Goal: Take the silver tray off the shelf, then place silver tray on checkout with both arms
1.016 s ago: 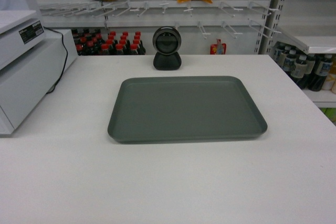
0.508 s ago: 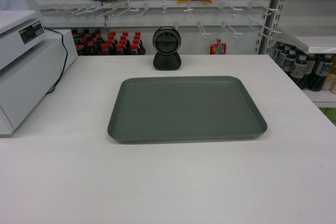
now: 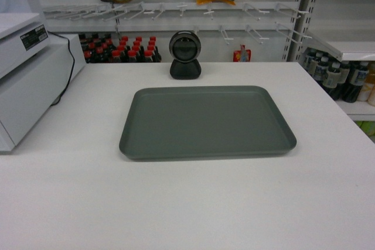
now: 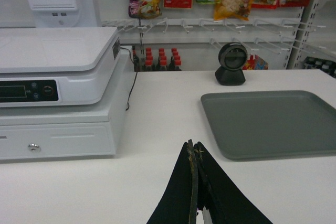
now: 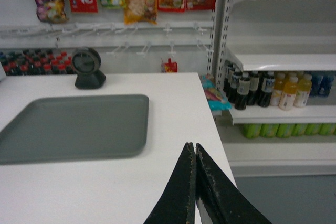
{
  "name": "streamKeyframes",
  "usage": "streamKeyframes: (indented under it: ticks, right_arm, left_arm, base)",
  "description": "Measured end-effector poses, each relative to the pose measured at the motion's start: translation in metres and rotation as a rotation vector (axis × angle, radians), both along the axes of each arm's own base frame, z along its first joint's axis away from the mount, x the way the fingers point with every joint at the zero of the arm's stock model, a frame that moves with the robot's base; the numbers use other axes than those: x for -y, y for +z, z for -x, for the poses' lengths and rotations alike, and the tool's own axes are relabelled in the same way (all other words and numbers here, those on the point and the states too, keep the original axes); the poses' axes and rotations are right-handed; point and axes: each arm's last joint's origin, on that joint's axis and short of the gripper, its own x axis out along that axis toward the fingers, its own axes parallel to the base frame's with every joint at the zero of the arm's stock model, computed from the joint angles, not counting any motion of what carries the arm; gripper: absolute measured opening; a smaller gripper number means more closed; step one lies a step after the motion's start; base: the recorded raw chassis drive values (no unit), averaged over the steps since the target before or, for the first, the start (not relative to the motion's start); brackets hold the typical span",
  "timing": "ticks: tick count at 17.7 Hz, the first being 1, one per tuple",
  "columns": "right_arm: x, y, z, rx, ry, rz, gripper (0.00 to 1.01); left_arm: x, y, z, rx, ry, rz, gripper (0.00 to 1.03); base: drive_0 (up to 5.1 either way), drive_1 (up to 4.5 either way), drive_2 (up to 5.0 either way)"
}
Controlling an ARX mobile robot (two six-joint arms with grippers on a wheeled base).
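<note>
Nothing on the bench (image 3: 187, 203) has moved since a second ago; only the head camera's view has shifted slightly. The silver tray (image 3: 208, 122) lies flat at the middle of the white checkout bench, just in front of the round black scanner (image 3: 186, 54), with the white register (image 4: 58, 93) well apart at the left. Both hands are out of the head view. In the wrist views the left hand (image 4: 196, 153) and the right hand (image 5: 195, 150) each hover over the bench with fingers pressed together, holding nothing, both short of the tray. A white shelf (image 5: 273, 59) stands beyond the bench's right end.
</note>
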Motion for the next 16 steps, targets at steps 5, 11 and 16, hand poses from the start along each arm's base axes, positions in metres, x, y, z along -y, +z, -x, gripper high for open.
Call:
streamKeyframes:
  ticks: [5,11,16]
  right_arm:
    - [-0.0001,0.0008,0.0000,0.008,0.001,0.000,0.35]
    - [-0.0001,0.0008,0.0000,0.008,0.001,0.000,1.00]
    - [-0.0001,0.0008,0.0000,0.008,0.001,0.000,0.98]
  left_arm:
    - [0.0001,0.0004,0.0000,0.004,-0.001,0.000,0.34]
    - [0.0001,0.0004,0.0000,0.004,-0.001,-0.001,1.00]
    - [0.0001,0.0003,0.0000,0.003,-0.001,-0.001,0.98]
  base:
    - [0.0,0.00,0.0]
    - [0.0,0.00,0.0]
    - [0.0,0.00,0.0]
